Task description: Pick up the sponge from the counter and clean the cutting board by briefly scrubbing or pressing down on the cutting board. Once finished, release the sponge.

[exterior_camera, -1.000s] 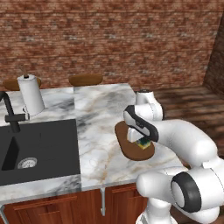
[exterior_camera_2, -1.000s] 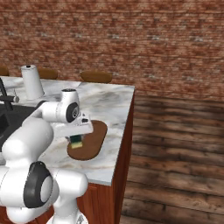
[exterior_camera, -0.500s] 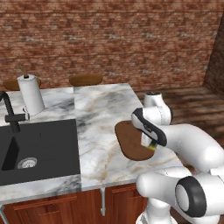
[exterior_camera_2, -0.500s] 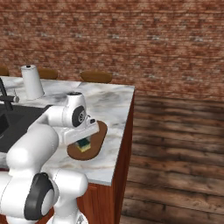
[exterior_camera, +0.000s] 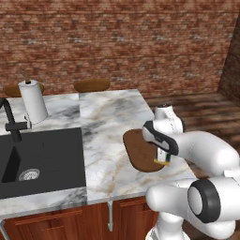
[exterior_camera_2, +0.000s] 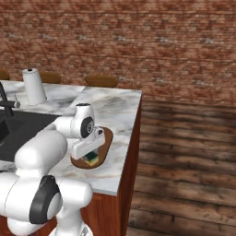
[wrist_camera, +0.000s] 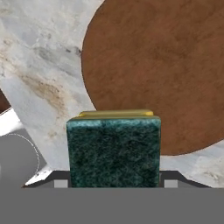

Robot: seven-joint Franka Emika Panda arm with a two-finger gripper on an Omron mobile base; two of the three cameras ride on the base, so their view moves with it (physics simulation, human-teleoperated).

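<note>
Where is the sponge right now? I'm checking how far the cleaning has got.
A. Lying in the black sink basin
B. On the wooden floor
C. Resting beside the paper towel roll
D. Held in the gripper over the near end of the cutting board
D: the gripper is shut on the sponge, which sits over the near end of the cutting board, not in the sink or elsewhere.
</note>
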